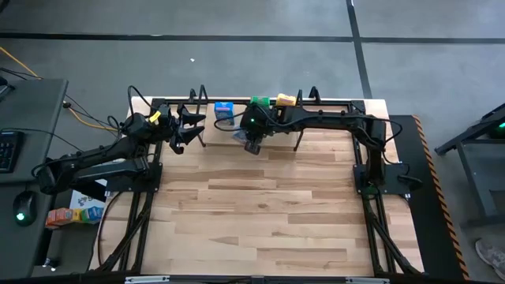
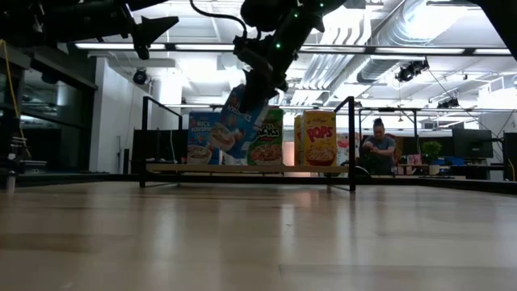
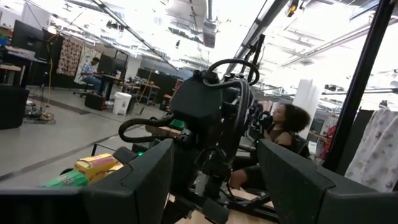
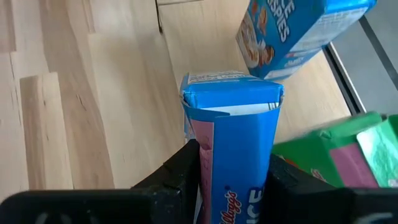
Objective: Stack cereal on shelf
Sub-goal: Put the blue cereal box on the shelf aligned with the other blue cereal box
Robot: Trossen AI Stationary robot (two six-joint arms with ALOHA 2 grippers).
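My right gripper (image 1: 252,144) reaches over the shelf (image 1: 237,126) at the table's far edge and is shut on a blue cereal box (image 2: 242,121). That box hangs tilted above the shelf plank (image 2: 242,168). Three boxes stand upright on the plank: blue (image 2: 202,137), green (image 2: 268,137) and yellow-orange (image 2: 317,139). The right wrist view shows the held box (image 4: 236,143), the standing blue box (image 4: 298,31) and the green one (image 4: 348,155). My left gripper (image 1: 183,128) is open beside the shelf's left end, raised above the table. My right gripper pinches the blue box between its two fingers (image 4: 186,168), one on each of two opposite sides, near its upper end (image 2: 246,93). The fingers come from above, pointing down. The box hangs below them, tilted and clear of the plank, its far end (image 4: 230,93) toward the table.
Black wire hoop uprights (image 2: 145,141) (image 2: 352,141) stand at the shelf's two ends. Bare plank tabletop (image 1: 260,213) stretches from the shelf to the near edge. A person (image 2: 378,145) is in the room beyond the table. Left of the table lie small colourful items (image 1: 75,213).
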